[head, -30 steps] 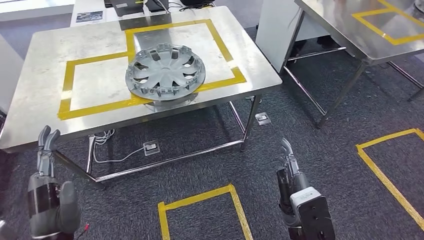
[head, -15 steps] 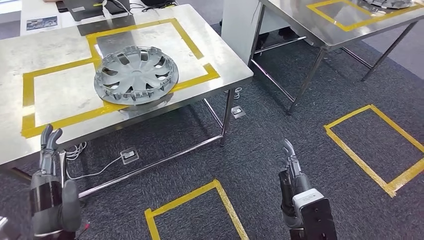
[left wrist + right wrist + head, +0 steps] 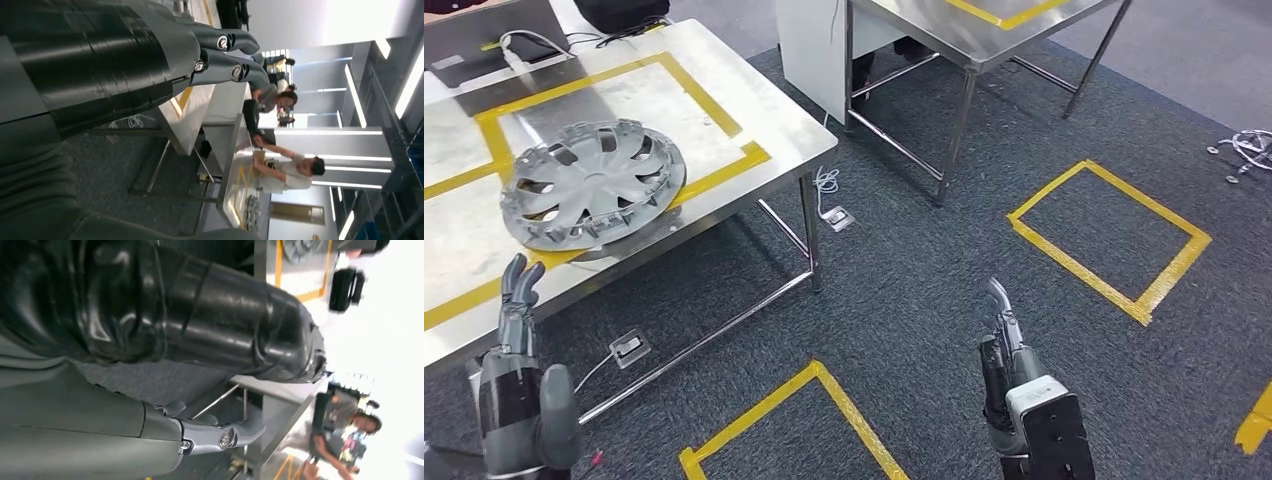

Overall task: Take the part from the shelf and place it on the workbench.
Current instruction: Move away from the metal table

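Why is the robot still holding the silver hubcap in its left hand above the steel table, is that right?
Not quite. The head view shows the silver hubcap lying on the steel table, across the yellow tape lines. The left hand holds nothing; it hangs by the table's near edge, fingers apart.

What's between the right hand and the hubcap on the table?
In the head view, bare grey carpet and the table's front leg separate the right hand from the hubcap.
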Motion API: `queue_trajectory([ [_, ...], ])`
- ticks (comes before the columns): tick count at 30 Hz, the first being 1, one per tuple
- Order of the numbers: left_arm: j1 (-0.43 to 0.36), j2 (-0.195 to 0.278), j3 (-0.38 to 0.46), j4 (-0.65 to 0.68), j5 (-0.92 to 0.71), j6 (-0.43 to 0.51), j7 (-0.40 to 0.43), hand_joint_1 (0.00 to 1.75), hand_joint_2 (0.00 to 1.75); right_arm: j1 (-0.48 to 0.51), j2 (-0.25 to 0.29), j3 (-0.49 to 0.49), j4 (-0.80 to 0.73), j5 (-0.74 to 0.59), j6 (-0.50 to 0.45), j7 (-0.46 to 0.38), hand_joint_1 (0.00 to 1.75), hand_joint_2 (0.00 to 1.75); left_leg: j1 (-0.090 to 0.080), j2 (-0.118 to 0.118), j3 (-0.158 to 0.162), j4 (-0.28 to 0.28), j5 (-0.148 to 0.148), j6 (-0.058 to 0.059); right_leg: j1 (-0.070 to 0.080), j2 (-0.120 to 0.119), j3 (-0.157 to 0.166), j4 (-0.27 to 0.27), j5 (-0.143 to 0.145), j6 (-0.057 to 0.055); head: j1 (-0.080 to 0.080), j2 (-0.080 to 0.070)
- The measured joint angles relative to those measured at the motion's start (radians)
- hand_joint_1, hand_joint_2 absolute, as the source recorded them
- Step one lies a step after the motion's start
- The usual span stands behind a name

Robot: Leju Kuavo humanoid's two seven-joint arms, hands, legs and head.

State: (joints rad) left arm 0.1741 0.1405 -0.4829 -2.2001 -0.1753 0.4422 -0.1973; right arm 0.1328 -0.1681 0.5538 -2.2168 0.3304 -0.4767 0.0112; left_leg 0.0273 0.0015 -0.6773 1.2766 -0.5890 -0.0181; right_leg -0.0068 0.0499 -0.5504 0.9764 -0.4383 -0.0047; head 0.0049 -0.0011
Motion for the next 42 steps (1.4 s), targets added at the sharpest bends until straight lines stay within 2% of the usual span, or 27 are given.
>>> queue_trajectory([
  [2, 0.0, 0.001, 0.0, 0.0, 0.013, -0.002, -0.001, 0.0, 0.0, 0.002, 0.0, -0.002, 0.0, -0.006, -0.001, -0.005, 0.0, 0.0, 0.0, -0.017, 0.029, -0.093, 0.072, 0.006, 0.0, 0.033, 0.001, 0.007, -0.005, 0.003, -0.007, 0.0],
  [4, -0.001, 0.001, 0.0, 0.0, 0.03, -0.005, -0.007, 0.0, 0.0, 0.002, 0.0, -0.003, 0.0, -0.015, 0.001, -0.013, 0.0, 0.0, 0.005, -0.068, 0.08, -0.214, 0.121, 0.012, 0.0, 0.062, -0.006, 0.02, -0.012, 0.011, -0.014, 0.0],
  [6, -0.001, 0.001, -0.001, 0.0, 0.074, -0.014, -0.022, 0.0, 0.0, 0.004, 0.0, -0.005, 0.0, -0.032, 0.007, -0.026, 0.0, 0.0, 0.004, -0.093, 0.104, -0.26, 0.123, 0.017, -0.006, 0.088, -0.021, 0.029, -0.014, 0.025, -0.015, 0.0],
  [7, -0.001, 0.001, -0.001, 0.001, 0.1, -0.018, -0.032, 0.0, 0.0, 0.005, 0.0, -0.006, 0.0, -0.042, 0.01, -0.034, 0.0, 0.0, 0.002, -0.082, 0.108, -0.264, 0.124, 0.019, -0.009, 0.102, -0.031, 0.03, -0.013, 0.033, -0.016, 0.0],
  [8, -0.001, 0.001, -0.001, 0.002, 0.121, -0.022, -0.04, 0.0, 0.0, 0.008, 0.0, -0.007, -0.001, -0.051, 0.013, -0.041, 0.0, 0.0, 0.002, -0.069, 0.11, -0.266, 0.125, 0.024, -0.011, 0.102, -0.038, 0.032, -0.012, 0.04, -0.016, 0.0],
  [10, -0.001, 0.002, -0.001, 0.004, 0.14, -0.025, -0.051, 0.0, 0.0, 0.01, 0.0, -0.01, -0.002, -0.06, 0.015, -0.05, 0.0, 0.0, 0.005, -0.041, 0.116, -0.274, 0.127, 0.034, -0.008, 0.055, -0.064, 0.069, -0.032, 0.049, -0.007, 0.0],
  [12, 0.001, 0.001, -0.001, 0.006, 0.146, -0.027, -0.054, 0.0, 0.0, 0.009, 0.0, -0.014, -0.003, -0.063, 0.016, -0.054, 0.0, 0.0, 0.003, -0.011, 0.119, -0.276, 0.124, 0.041, -0.007, -0.014, -0.12, 0.181, -0.085, 0.058, 0.007, 0.0],
  [14, 0.003, 0.001, -0.001, 0.009, 0.148, -0.027, -0.054, 0.0, 0.0, 0.011, 0.0, -0.015, -0.003, -0.065, 0.016, -0.054, 0.0, 0.0, 0.0, 0.02, 0.119, -0.276, 0.121, 0.044, -0.01, -0.038, -0.179, 0.296, -0.127, 0.064, 0.015, 0.0],
  [15, 0.003, 0.001, -0.001, 0.011, 0.149, -0.027, -0.054, 0.0, 0.0, 0.012, 0.0, -0.016, -0.003, -0.065, 0.016, -0.054, 0.0, 0.0, -0.001, 0.035, 0.119, -0.276, 0.119, 0.044, -0.011, -0.041, -0.186, 0.31, -0.124, 0.065, 0.018, 0.0],
  [16, 0.003, 0.001, -0.001, 0.013, 0.149, -0.027, -0.054, 0.0, 0.0, 0.013, 0.0, -0.017, -0.002, -0.066, 0.016, -0.054, 0.0, 0.0, -0.002, 0.051, 0.12, -0.276, 0.118, 0.044, -0.011, -0.045, -0.172, 0.284, -0.103, 0.064, 0.022, 0.0],
  [17, 0.003, 0.001, -0.001, 0.014, 0.149, -0.027, -0.054, 0.0, 0.0, 0.014, 0.0, -0.018, -0.002, -0.066, 0.016, -0.055, 0.0, 0.0, -0.003, 0.065, 0.122, -0.276, 0.116, 0.043, -0.01, -0.055, -0.139, 0.225, -0.072, 0.061, 0.025, 0.0],
  [19, 0.003, 0.001, -0.001, 0.015, 0.15, -0.027, -0.055, 0.0, 0.0, 0.015, 0.0, -0.021, -0.003, -0.066, 0.015, -0.055, 0.0, 0.0, -0.007, 0.089, 0.128, -0.276, 0.112, 0.038, -0.002, -0.098, -0.063, 0.084, -0.026, 0.046, 0.031, 0.0],
  [20, 0.003, 0.001, -0.001, 0.015, 0.151, -0.027, -0.055, 0.0, 0.0, 0.015, 0.0, -0.022, -0.003, -0.065, 0.014, -0.055, 0.0, 0.0, -0.009, 0.097, 0.131, -0.276, 0.11, 0.033, 0.003, -0.113, -0.041, 0.044, -0.018, 0.038, 0.032, 0.0],
  [21, 0.003, 0.001, -0.001, 0.016, 0.151, -0.027, -0.055, 0.0, 0.0, 0.016, 0.0, -0.023, -0.004, -0.065, 0.012, -0.055, 0.0, 0.0, -0.01, 0.107, 0.134, -0.277, 0.107, 0.028, 0.007, -0.118, -0.034, 0.026, -0.019, 0.03, 0.032, 0.0],
  [23, 0.002, 0.001, -0.001, 0.019, 0.152, -0.027, -0.056, 0.0, 0.0, 0.022, 0.0, -0.027, -0.005, -0.063, 0.008, -0.056, 0.0, 0.0, -0.009, 0.125, 0.141, -0.281, 0.103, 0.017, 0.01, -0.095, -0.028, 0.022, -0.018, 0.019, 0.032, 0.0],
  [24, 0.001, 0.002, -0.001, 0.02, 0.152, -0.027, -0.056, 0.0, 0.0, 0.026, 0.0, -0.028, -0.006, -0.062, 0.007, -0.056, 0.0, 0.0, -0.007, 0.118, 0.143, -0.279, 0.099, 0.011, 0.007, -0.083, -0.02, 0.014, -0.014, 0.014, 0.031, 0.0],
  [26, 0.0, 0.004, -0.002, 0.023, 0.153, -0.027, -0.056, 0.0, 0.0, 0.03, 0.0, -0.031, -0.009, -0.059, 0.003, -0.057, 0.0, 0.0, -0.005, 0.065, 0.127, -0.235, 0.066, 0.005, 0.001, -0.062, 0.002, -0.002, -0.005, 0.006, 0.024, 0.0],
  [27, 0.0, 0.005, -0.003, 0.025, 0.153, -0.027, -0.056, 0.0, 0.0, 0.031, 0.0, -0.032, -0.009, -0.058, 0.002, -0.057, 0.0, 0.0, -0.004, 0.031, 0.102, -0.181, 0.038, 0.003, -0.002, -0.051, 0.003, -0.006, -0.003, 0.003, 0.017, 0.0],
  [28, 0.002, 0.006, -0.004, 0.027, 0.154, -0.027, -0.056, 0.0, 0.0, 0.031, 0.0, -0.034, -0.009, -0.057, 0.0, -0.056, 0.0, 0.0, -0.004, 0.011, 0.068, -0.113, 0.008, 0.003, -0.002, -0.039, 0.003, -0.005, -0.002, 0.0, 0.01, 0.0],
  [30, 0.003, 0.008, -0.004, 0.033, 0.156, -0.027, -0.055, 0.0, 0.0, 0.035, 0.0, -0.037, -0.009, -0.055, -0.001, -0.055, 0.0, 0.0, -0.005, 0.0, 0.008, -0.009, -0.017, 0.003, -0.001, -0.008, 0.001, -0.003, -0.002, -0.004, -0.001, 0.0],
  [31, 0.004, 0.009, -0.005, 0.035, 0.157, -0.027, -0.055, 0.0, 0.0, 0.036, 0.0, -0.039, -0.009, -0.053, -0.002, -0.055, 0.0, 0.0, -0.004, -0.002, 0.0, -0.007, -0.001, 0.004, -0.002, 0.009, 0.001, 0.0, -0.004, -0.003, -0.005, 0.0],
  [33, 0.004, 0.009, -0.005, 0.037, 0.157, -0.027, -0.055, 0.0, 0.0, 0.039, 0.0, -0.042, -0.009, -0.05, -0.003, -0.055, 0.0, 0.0, -0.001, -0.021, 0.036, -0.107, 0.073, 0.006, -0.004, 0.041, 0.001, 0.008, -0.009, 0.003, -0.012, 0.0],
  [35, 0.003, 0.009, -0.005, 0.039, 0.157, -0.027, -0.054, 0.0, 0.0, 0.042, 0.0, -0.046, -0.009, -0.047, -0.006, -0.054, 0.0, 0.0, 0.005, -0.062, 0.09, -0.224, 0.116, 0.007, -0.005, 0.07, -0.005, 0.024, -0.02, 0.014, -0.018, 0.0],
  [37, 0.003, 0.009, -0.005, 0.039, 0.157, -0.027, -0.054, 0.0, 0.0, 0.045, 0.0, -0.049, -0.011, -0.044, -0.008, -0.054, 0.0, 0.0, 0.003, -0.076, 0.113, -0.258, 0.111, 0.012, -0.008, 0.093, -0.017, 0.033, -0.024, 0.028, -0.019, 0.0],
  [39, 0.001, 0.009, -0.005, 0.039, 0.157, -0.027, -0.054, 0.0, 0.0, 0.05, 0.0, -0.053, -0.014, -0.043, -0.009, -0.053, 0.0, 0.0, 0.0, -0.051, 0.117, -0.259, 0.111, 0.023, -0.014, 0.108, -0.031, 0.032, -0.022, 0.041, -0.018, 0.0],
  [40, 0.0, 0.009, -0.005, 0.039, 0.157, -0.027, -0.054, 0.0, 0.0, 0.052, 0.0, -0.055, -0.015, -0.042, -0.01, -0.053, 0.0, 0.0, 0.002, -0.039, 0.12, -0.261, 0.111, 0.03, -0.012, 0.092, -0.039, 0.042, -0.027, 0.046, -0.016, 0.0],
  [42, -0.001, 0.008, -0.005, 0.039, 0.157, -0.027, -0.053, 0.0, 0.0, 0.054, 0.0, -0.061, -0.017, -0.041, -0.011, -0.052, 0.0, 0.0, 0.001, -0.01, 0.124, -0.266, 0.11, 0.04, -0.007, 0.027, -0.08, 0.12, -0.069, 0.053, 0.001, 0.0],
])
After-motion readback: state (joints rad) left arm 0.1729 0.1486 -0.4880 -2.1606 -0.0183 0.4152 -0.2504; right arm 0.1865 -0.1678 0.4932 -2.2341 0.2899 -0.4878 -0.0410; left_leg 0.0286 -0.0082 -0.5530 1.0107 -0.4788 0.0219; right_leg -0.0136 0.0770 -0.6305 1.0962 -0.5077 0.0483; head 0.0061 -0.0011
